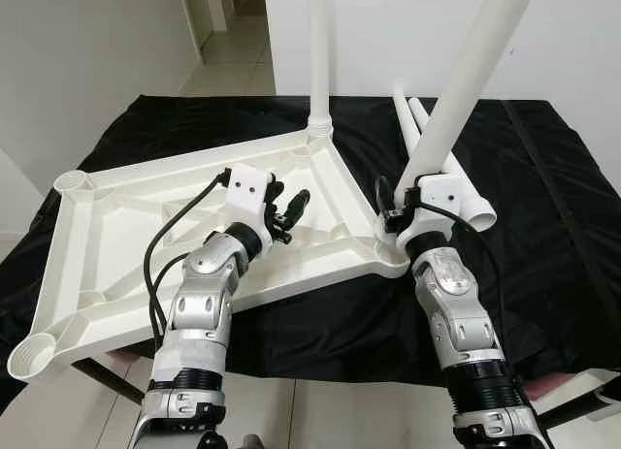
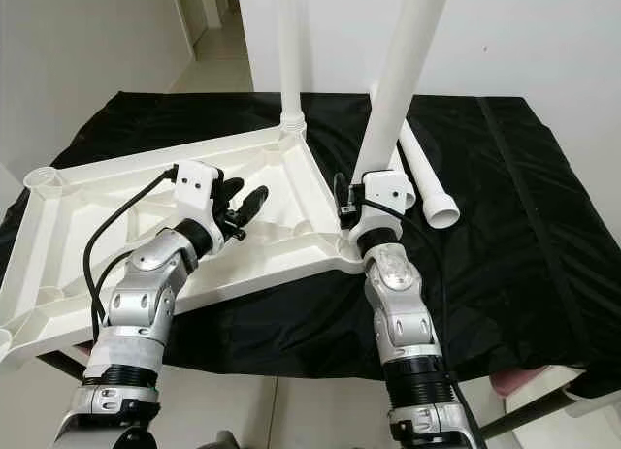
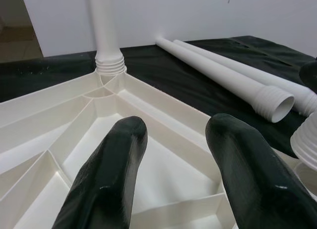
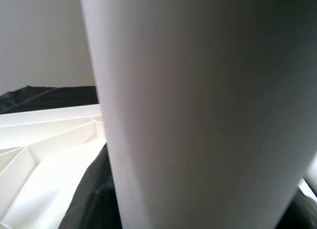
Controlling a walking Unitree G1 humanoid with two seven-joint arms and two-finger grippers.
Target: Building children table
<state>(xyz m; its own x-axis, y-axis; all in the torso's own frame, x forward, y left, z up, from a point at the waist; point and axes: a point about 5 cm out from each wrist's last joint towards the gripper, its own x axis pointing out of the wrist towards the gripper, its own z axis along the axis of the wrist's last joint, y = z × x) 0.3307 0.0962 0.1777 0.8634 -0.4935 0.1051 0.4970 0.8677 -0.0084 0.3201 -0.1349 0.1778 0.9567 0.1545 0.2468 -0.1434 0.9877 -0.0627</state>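
Tabletop [image 1: 126,226], white plastic, lies upside down on a black cloth [image 1: 543,197] that covers the work surface, ribbed underside facing up and divided by ribs into shallow open compartments with nothing lying in them. Corner sockets: the far corner socket holds one upright leg [image 1: 318,51], its threaded collar seated at the socket mouth; the two sockets on the robot's left, one far [image 1: 72,182] and one near [image 1: 33,354], are round open cups with no leg in them. Left gripper [image 1: 289,208] hovers over the ribbed underside, fingers [image 3: 106,184] spread apart with nothing between them; past the fingertips the ribs converge on the seated leg's socket. Right gripper [image 1: 396,221] is at the tabletop's near right corner, against a second leg [image 1: 464,80] that rises tilted away to the right from that corner; the leg's lower end sits at the corner socket, but whether it is seated in it can't be told. Right wrist view has the leg's white tube right up against the camera, so the fingers are hidden and I cannot tell if they are clamped or apart. Two loose legs [image 3: 233,75] lie side by side on the cloth beyond the right gripper, touching each other, their threaded open ends toward the robot, hollow inside.
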